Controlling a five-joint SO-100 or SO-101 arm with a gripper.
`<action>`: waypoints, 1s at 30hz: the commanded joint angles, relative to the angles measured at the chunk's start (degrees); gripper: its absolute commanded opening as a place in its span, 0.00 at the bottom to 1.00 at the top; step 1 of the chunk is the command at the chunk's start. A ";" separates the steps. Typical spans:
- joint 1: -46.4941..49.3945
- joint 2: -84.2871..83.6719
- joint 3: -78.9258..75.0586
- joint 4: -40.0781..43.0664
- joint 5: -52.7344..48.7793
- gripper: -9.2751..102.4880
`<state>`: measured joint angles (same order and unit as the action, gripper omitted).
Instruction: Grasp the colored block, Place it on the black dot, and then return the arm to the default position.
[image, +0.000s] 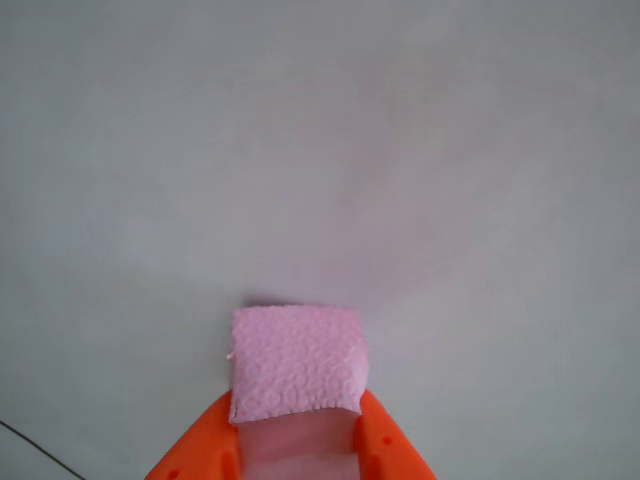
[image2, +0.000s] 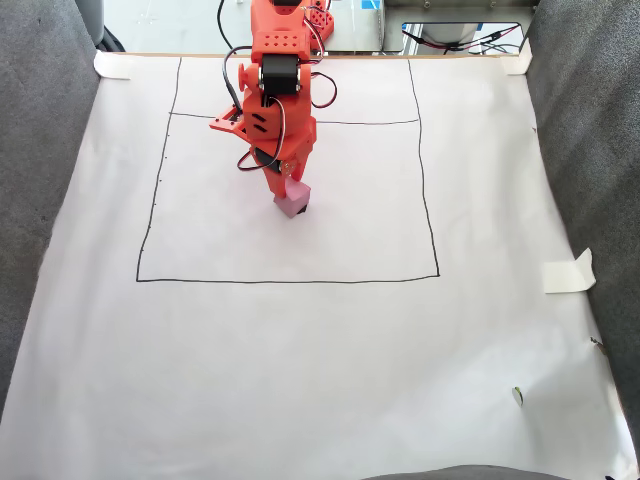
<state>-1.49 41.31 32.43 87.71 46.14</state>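
Observation:
The colored block (image: 298, 360) is a light-pink foam cube with a dimpled top, held low in the other view between two orange fingers (image: 205, 440). My gripper (image: 296, 396) is shut on the block, one finger pressed to each side. A thin dark sliver shows at the block's far left edge; I cannot tell if it is shadow or the black dot, which is otherwise hidden. In the fixed view the orange arm (image2: 275, 90) reaches down from the top, and the gripper (image2: 290, 190) holds the block (image2: 294, 202) at the paper inside the drawn rectangle.
White paper (image2: 300, 360) covers the table, with a black drawn rectangle (image2: 290, 280). Grey fabric (image2: 40, 150) flanks both sides. A tape tab (image2: 568, 272) sits at the right edge, a small dark mark (image2: 517, 394) lower right. A thin cable (image: 35, 447) crosses the other view's corner.

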 joint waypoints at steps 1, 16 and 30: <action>0.35 0.09 -2.02 0.18 -0.97 0.08; 0.26 0.53 -2.02 0.79 -3.08 0.21; 1.14 2.55 -0.97 1.41 -4.39 0.39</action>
<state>-0.53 40.69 32.43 88.68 42.28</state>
